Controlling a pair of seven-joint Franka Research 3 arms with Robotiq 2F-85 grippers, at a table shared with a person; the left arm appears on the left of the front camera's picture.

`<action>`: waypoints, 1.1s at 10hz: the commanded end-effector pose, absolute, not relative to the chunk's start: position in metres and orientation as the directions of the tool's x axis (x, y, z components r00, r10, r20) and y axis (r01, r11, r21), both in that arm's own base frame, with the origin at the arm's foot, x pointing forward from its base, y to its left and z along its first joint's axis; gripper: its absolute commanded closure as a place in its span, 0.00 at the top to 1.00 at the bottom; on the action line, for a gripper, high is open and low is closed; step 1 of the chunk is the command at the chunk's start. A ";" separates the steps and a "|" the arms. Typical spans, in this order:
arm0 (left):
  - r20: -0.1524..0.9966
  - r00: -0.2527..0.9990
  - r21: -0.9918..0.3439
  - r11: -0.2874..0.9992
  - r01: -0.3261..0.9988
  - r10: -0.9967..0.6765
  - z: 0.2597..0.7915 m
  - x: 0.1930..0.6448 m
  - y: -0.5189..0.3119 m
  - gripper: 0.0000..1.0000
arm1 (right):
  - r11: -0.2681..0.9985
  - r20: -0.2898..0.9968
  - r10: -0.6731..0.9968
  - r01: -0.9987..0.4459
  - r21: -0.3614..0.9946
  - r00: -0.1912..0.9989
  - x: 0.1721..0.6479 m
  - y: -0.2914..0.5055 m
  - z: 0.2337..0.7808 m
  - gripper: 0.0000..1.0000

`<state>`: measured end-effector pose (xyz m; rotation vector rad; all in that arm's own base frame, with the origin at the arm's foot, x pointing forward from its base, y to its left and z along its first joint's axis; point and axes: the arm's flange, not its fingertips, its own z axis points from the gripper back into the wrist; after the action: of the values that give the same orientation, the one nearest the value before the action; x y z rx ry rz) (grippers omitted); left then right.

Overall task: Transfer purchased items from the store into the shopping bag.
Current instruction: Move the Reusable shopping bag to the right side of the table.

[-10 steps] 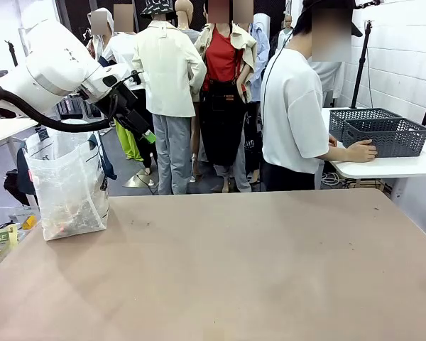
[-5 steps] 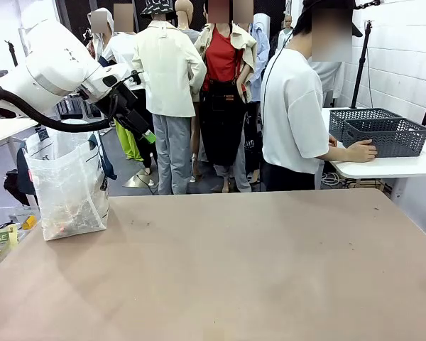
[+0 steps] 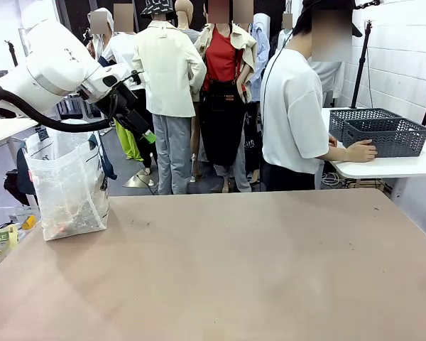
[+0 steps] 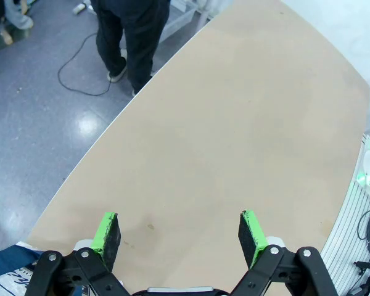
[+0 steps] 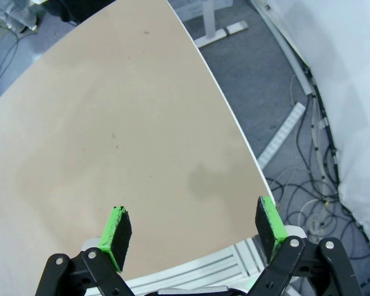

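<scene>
While both tools wait spread and empty, the shopping bag (image 3: 69,186) stands ready just to the left of the left tool (image 3: 146,132).

Since the bag sits upright on the tabletop (image 3: 234,263) with its mouth up, directly under the raised left arm, it looks placed so goods can be dropped in from above; a few small reddish and yellowish purchased items (image 3: 65,222) already lie at its bottom. Seen from the wrists, the left tool (image 4: 180,231) and the right tool (image 5: 194,229) each hover over bare tabletop, pads well apart, pinching nothing. Far across from both tools, the person's hand (image 3: 361,150) rests on a dark grey basket (image 3: 385,133) on a side table, probably fetching more. Against the earlier frames nothing has shifted: arm, bag and person sit alike.
</scene>
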<state>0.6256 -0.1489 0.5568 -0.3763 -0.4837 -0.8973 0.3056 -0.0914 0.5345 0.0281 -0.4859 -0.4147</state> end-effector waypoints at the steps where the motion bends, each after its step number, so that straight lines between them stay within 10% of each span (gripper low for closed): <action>1: 0.554 0.532 -0.104 0.581 0.807 -0.640 0.557 0.627 -0.148 1.00 | 0.919 0.440 -0.387 0.377 0.113 0.811 0.303 -0.093 0.532 1.00; 11: 0.554 0.532 -0.104 0.581 0.807 -0.640 0.557 0.627 -0.148 1.00 | 0.919 0.440 -0.387 0.377 0.113 0.811 0.303 -0.093 0.532 1.00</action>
<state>0.6256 -0.1489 0.5568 -0.3763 -0.4837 -0.8973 0.3056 -0.0914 0.5345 0.0281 -0.4859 -0.4146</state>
